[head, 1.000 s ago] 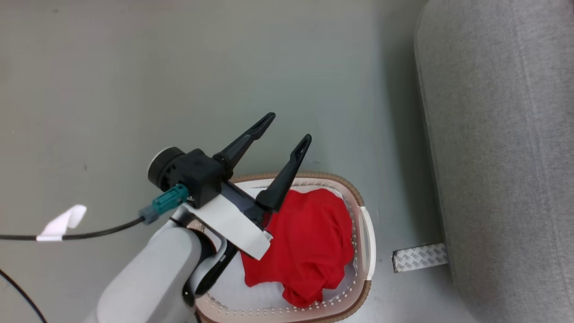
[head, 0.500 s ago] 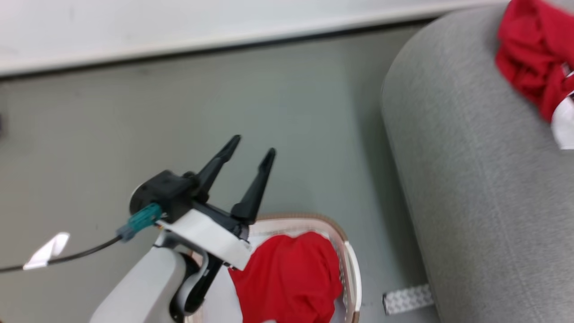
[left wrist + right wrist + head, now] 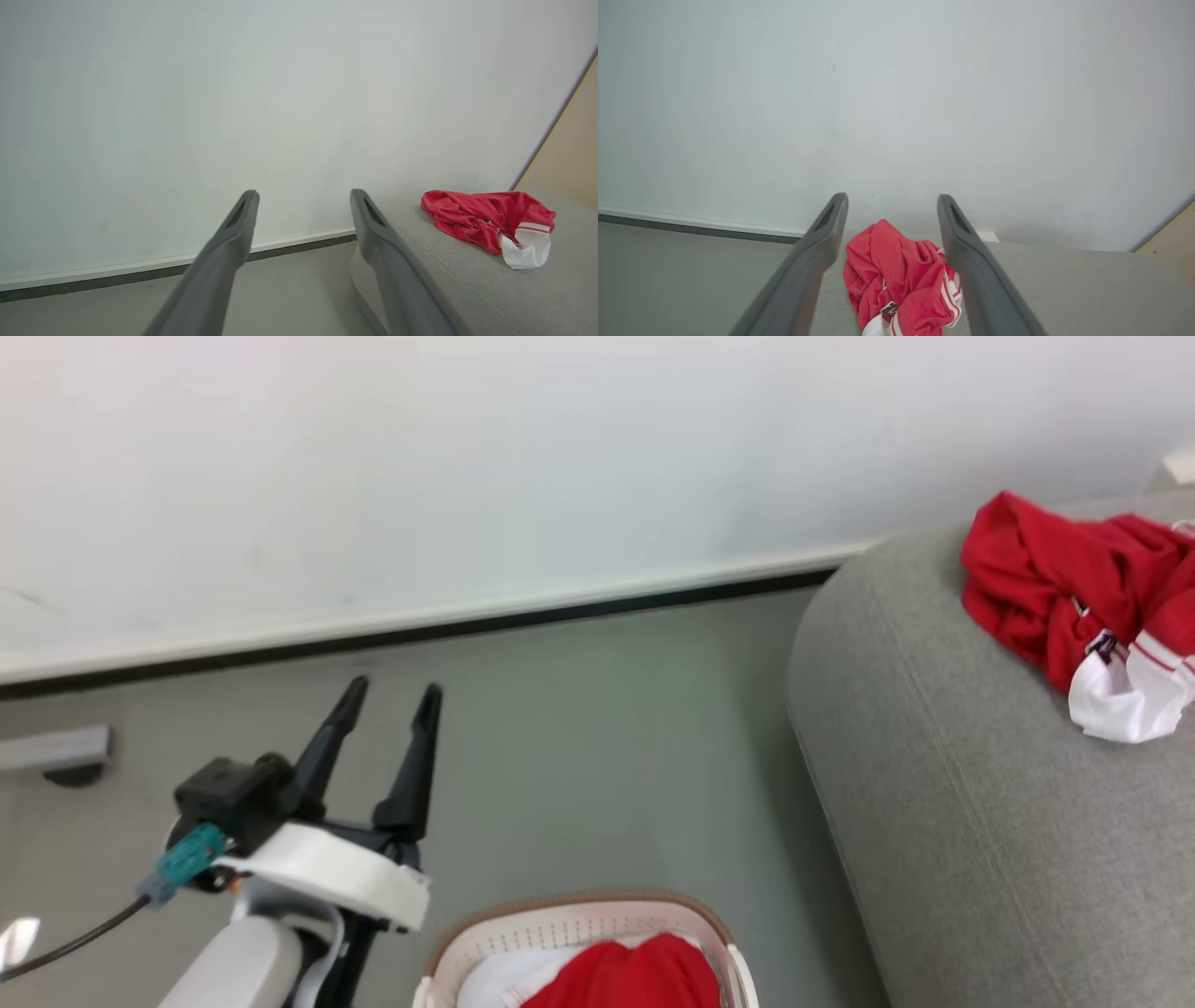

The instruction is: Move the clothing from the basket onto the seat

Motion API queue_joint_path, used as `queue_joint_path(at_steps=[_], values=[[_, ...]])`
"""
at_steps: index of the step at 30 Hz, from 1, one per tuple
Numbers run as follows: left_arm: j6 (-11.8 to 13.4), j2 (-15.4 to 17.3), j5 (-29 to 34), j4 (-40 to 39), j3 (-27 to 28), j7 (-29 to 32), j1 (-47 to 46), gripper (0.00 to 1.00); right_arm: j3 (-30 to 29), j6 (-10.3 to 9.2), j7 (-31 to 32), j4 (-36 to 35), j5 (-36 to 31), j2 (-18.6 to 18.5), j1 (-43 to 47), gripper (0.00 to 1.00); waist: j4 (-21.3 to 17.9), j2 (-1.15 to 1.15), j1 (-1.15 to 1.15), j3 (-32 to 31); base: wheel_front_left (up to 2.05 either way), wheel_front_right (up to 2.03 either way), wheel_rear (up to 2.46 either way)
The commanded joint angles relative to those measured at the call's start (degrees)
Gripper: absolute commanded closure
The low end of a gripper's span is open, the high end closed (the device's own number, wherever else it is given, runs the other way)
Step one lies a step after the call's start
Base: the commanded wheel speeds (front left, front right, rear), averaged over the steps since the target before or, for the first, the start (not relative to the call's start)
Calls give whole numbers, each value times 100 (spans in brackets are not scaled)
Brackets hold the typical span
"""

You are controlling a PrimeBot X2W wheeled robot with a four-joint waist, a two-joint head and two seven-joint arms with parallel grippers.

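One red garment with a white, striped-cuff sleeve (image 3: 1055, 579) lies crumpled on top of the grey seat (image 3: 934, 784). More red clothing (image 3: 625, 980) sits in the white basket (image 3: 569, 917) at the bottom edge of the head view. My left gripper (image 3: 392, 691) hangs open and empty over the floor, left of the basket. In the left wrist view the left gripper (image 3: 303, 193) points at the wall, with the garment (image 3: 476, 214) off to its right. My right gripper (image 3: 892, 198) stands open above the seat (image 3: 1064, 289), the garment (image 3: 896, 275) lying loose below its spread fingers.
A white wall with a dark baseboard (image 3: 467, 625) runs behind the grey floor. A grey bar with a black foot stands on the floor at the left. A black cable (image 3: 65, 947) trails from my left wrist. A beige panel (image 3: 570, 154) stands beyond the seat.
The head camera has tilted upward, so the wall and the garment on the seat have come into view and the basket has dropped to the bottom edge. My left gripper stays open.
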Motion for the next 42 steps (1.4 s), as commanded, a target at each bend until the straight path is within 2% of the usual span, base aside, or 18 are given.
queue_joint_path(at_steps=[1,3,7,12,17,19,25,29,35,42], values=[[18,65,-86,-18,26,-20,100,0,-10,-13,-41,-33,-26,52,125,0,123,0,1,-245,0,0,0],[126,109,-118,-43,117,-52,280,0,17,-13,-214,-332,-288,89,289,0,170,0,1,-362,0,0,0],[291,207,-140,-75,253,-114,608,0,-226,-13,-635,-848,-553,550,801,0,291,0,1,-519,0,0,0],[444,153,-137,-45,421,-246,971,0,-743,-13,-1331,-1387,-877,1407,1765,0,452,0,1,-633,0,0,0],[572,-11,61,0,708,-347,1309,0,-828,-13,-2001,-1685,-1219,2141,2742,0,578,0,1,-663,0,0,0],[524,-79,163,-20,806,-350,1418,0,-766,-13,-2185,-1683,-1095,2446,3037,0,609,0,1,-663,0,0,0],[396,-379,595,4,1224,-350,1795,0,-520,-13,-2471,-1558,-1206,2844,3515,0,690,0,1,-671,0,0,0],[207,-633,778,86,1431,-351,1882,0,-522,-13,-2558,-1476,-1334,3044,3628,0,735,0,1,-642,0,0,0],[-75,-867,1026,252,1675,-350,1864,0,-527,-13,-2593,-1436,-1561,3174,3534,0,728,0,1,-619,0,0,0],[-286,-1094,1219,376,1810,-350,1777,0,-605,-13,-2596,-1441,-1636,3258,3487,0,711,0,1,-594,0,0,0]])
